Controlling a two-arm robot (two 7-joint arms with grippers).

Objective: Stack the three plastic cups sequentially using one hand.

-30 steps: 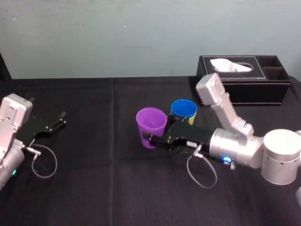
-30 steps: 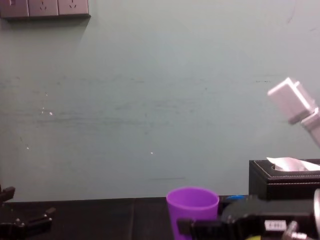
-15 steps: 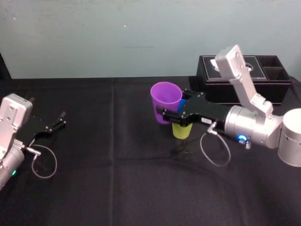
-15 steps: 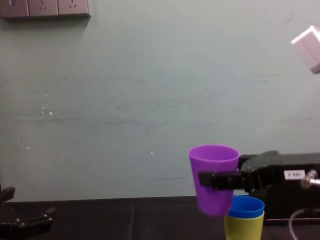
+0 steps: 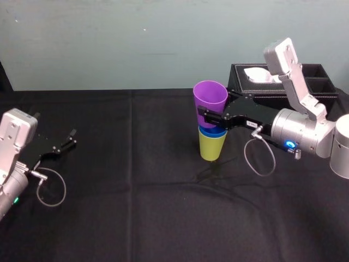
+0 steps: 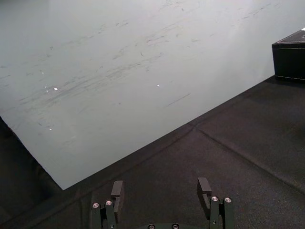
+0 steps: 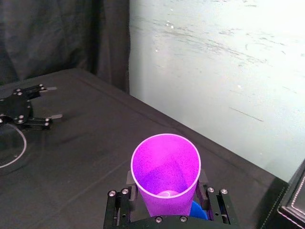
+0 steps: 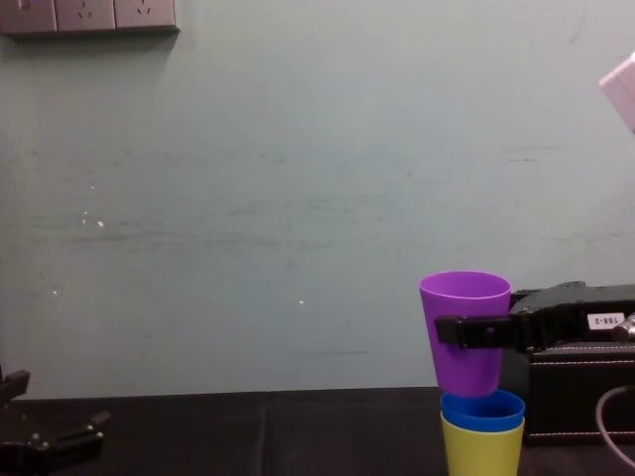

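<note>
My right gripper (image 5: 210, 115) is shut on the purple cup (image 5: 210, 100), one finger on each side of its wall, and holds it upright in the air. The cup's base sits right at the mouth of the blue cup (image 5: 211, 132), which is nested in the yellow-green cup (image 5: 212, 147) standing on the black cloth. From the chest, the purple cup (image 8: 464, 332) hangs directly over the blue cup (image 8: 482, 409) and the yellow-green cup (image 8: 482, 452). The right wrist view looks down into the purple cup (image 7: 166, 169), with a sliver of the blue cup (image 7: 198, 210) below. My left gripper (image 5: 68, 140) rests open at the far left.
A black tissue box (image 5: 283, 93) stands behind and to the right of the stack, close to my right arm. Cable loops (image 5: 52, 191) hang from both wrists. A pale wall (image 8: 298, 198) closes the table's far side.
My right gripper has lifted the purple cup off the table and carried it to the right and back, over the blue-in-yellow-green stack. The left arm has not moved.
</note>
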